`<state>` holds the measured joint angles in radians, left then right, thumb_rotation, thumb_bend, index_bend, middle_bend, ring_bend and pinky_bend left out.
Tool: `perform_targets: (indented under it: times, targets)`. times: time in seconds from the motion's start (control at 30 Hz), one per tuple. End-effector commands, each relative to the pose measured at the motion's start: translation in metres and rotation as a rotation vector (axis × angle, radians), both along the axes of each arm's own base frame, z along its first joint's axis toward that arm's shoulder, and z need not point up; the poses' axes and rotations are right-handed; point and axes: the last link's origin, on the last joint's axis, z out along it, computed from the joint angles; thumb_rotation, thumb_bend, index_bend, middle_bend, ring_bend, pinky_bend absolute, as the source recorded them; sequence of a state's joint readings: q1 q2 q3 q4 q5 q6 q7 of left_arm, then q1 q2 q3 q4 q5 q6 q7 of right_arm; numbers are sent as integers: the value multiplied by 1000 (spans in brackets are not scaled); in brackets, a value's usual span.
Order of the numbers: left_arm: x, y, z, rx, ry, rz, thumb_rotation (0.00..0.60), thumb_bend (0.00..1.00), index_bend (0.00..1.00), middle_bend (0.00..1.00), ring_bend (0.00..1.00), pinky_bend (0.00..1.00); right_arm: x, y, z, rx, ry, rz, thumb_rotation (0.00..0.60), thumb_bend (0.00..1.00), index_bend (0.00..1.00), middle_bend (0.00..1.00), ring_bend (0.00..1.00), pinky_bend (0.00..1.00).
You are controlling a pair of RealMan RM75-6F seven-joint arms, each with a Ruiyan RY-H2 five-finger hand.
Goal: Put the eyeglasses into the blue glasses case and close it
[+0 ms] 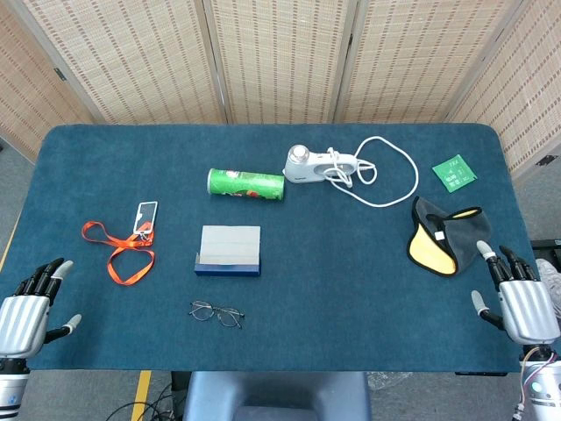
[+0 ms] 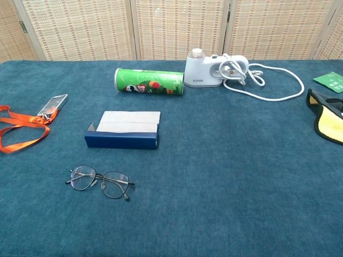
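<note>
The thin-framed eyeglasses (image 1: 216,313) (image 2: 100,182) lie folded on the blue cloth near the front edge, left of centre. Just behind them sits the blue glasses case (image 1: 228,251) (image 2: 125,131), open, with its pale lining facing up. My left hand (image 1: 26,309) hovers at the table's front left corner, fingers spread and holding nothing. My right hand (image 1: 517,294) hovers at the front right corner, fingers also apart and empty. Both hands are far from the glasses and the case. The chest view shows neither hand.
An orange lanyard with a badge (image 1: 123,244) (image 2: 24,123) lies left of the case. Behind it are a green can on its side (image 1: 246,184) (image 2: 149,82) and a white appliance with a looped cord (image 1: 321,165) (image 2: 214,69). A grey-yellow pouch (image 1: 443,237) and a green packet (image 1: 454,172) lie at the right.
</note>
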<state>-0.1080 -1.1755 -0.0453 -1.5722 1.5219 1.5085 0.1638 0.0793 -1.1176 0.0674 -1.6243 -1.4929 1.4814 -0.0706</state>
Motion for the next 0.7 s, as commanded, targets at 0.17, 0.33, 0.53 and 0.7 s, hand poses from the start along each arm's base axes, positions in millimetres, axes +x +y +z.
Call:
perform_targets:
  times: [0.17,0.33,0.53,0.7]
  targets:
    - [0,0,-1,-6,3,-1,600,216,141,128,153,312,0,3,1,5,-8,-8,600,403,55,221,128,163]
    - [3,1,0,-13,5,-16,600,216,141,128,153,312,-1,4,5,-13,-10,-3,600,403,71,262,128,163]
    - [7,10,-2,-14,-33,-34,600,215,158,140,155,312,-3,5,10,-40,-7,0,600,403,82,302,137,163]
    - [15,29,-6,-45,-29,-88,600,215,195,228,239,317,0,0,19,-65,27,11,600,402,85,312,143,163]
